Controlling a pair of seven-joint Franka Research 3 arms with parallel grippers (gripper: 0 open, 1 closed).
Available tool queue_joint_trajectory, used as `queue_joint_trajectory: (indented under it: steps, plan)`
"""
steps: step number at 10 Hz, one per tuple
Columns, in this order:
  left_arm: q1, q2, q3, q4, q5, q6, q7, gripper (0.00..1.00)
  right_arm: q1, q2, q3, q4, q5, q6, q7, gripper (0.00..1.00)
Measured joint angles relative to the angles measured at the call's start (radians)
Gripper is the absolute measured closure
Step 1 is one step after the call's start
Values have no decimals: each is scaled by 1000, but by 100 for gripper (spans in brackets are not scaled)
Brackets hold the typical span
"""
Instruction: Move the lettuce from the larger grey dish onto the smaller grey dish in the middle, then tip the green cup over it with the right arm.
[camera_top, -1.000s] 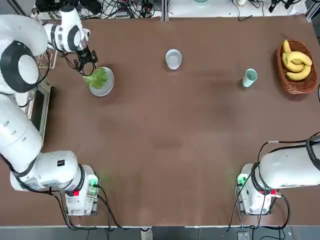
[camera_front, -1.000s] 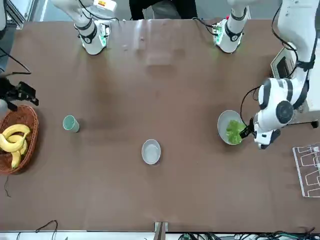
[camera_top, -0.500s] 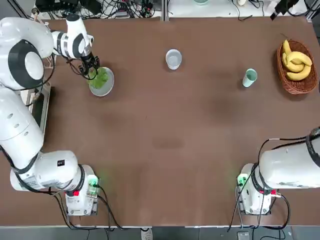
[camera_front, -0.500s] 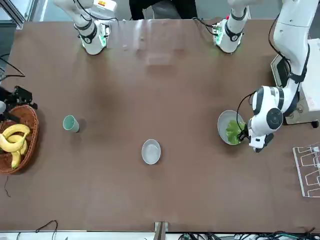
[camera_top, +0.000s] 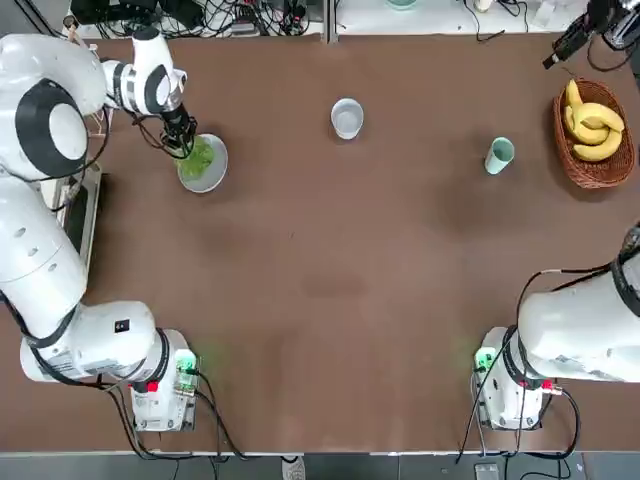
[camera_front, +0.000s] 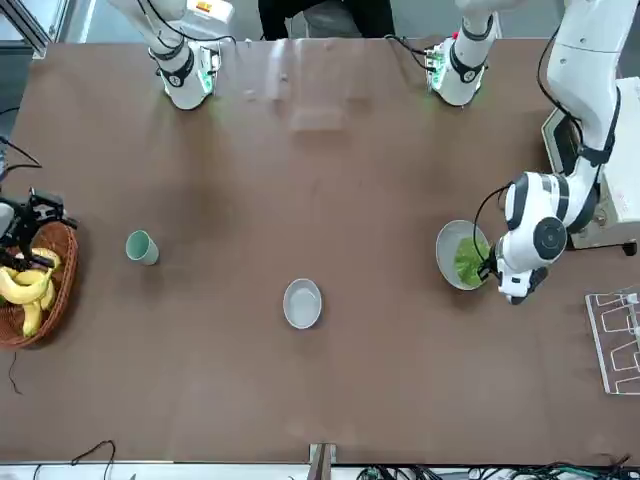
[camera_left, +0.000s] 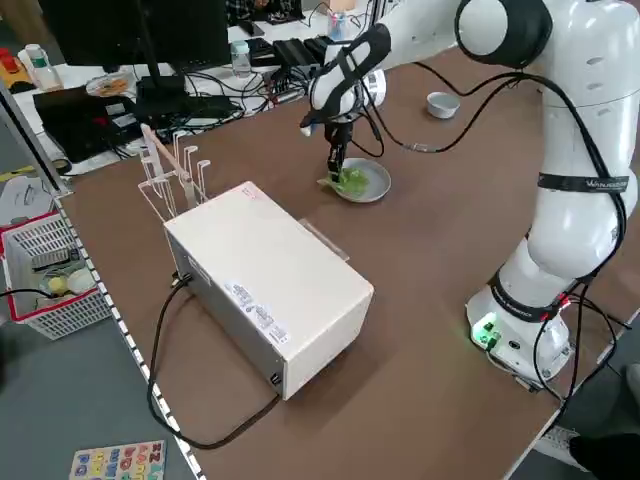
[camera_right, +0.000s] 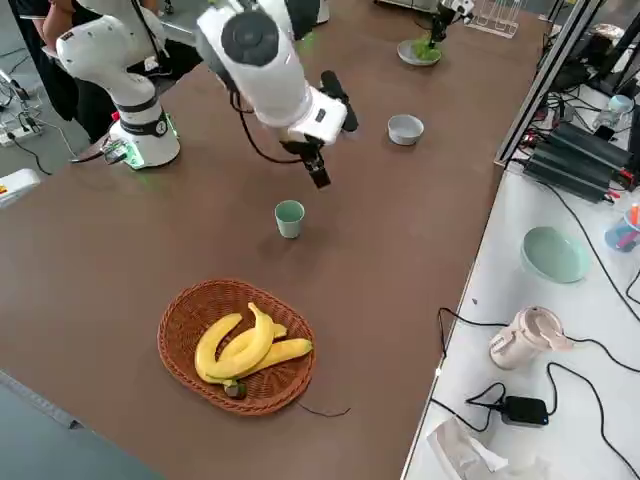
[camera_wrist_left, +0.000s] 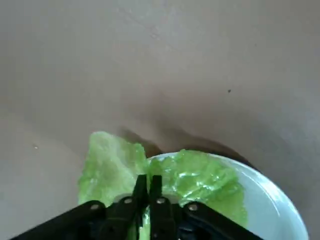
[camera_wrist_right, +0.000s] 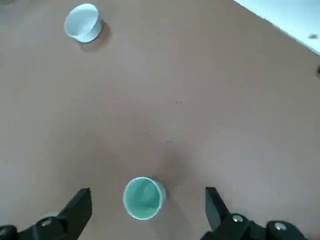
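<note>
The lettuce (camera_top: 198, 157) lies on the larger grey dish (camera_top: 214, 176) at the far left of the table, one leaf hanging over its rim. My left gripper (camera_top: 183, 143) stands down in the leaves, shut on the lettuce (camera_wrist_left: 200, 175); its fingers (camera_wrist_left: 141, 184) are pressed together in the left wrist view. The smaller grey dish (camera_top: 347, 118) sits far middle with nothing in it. The green cup (camera_top: 499, 155) stands upright to the right. My right gripper (camera_top: 572, 45) hangs high over the far right, open, and the green cup (camera_wrist_right: 143, 198) shows well below, between its fingers.
A wicker basket (camera_top: 600, 183) of bananas sits at the table's right edge, beside the cup. A white box (camera_left: 265, 280) and a wire rack (camera_left: 170, 170) stand off the left side near the plate. Cables line the far edge.
My left gripper came down into the lettuce and its fingers closed on the leaves. The right gripper has shifted over the far right end of the table, still open.
</note>
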Motion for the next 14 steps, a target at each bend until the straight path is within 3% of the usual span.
queue_joint_trajectory:
  steps: [2, 3, 4, 5, 7, 8, 11, 14]
  plan:
    - [2, -40, -16, 28, -6, -73, -6, 93, -64, 64, 12, -26, 83, 0, -261, 0]
    - [3, -73, -49, 65, -27, -154, -35, 93, -121, 86, 49, -54, 108, 0, -374, 0]
    - [1, -102, -95, 123, -61, -235, -82, 93, -201, 108, 123, -72, 118, 0, -467, 0]
    - [-4, -120, -149, 205, -101, -305, -154, 93, -307, 132, 228, -84, 121, 1, -532, 0]
    - [-56, -121, -230, 332, -145, -368, -327, 93, -515, 189, 419, -90, 123, 2, -643, 0]
    - [-111, -102, -238, 363, -149, -368, -407, 93, -569, 214, 452, -92, 123, 1, -695, 0]
    - [-282, 44, -241, 490, -152, -355, -583, 93, -614, 291, 460, -96, 125, 22, -807, 0]
    - [-437, 221, -234, 679, -153, -197, -647, 94, -623, 387, 460, -97, 125, 86, -907, 0]
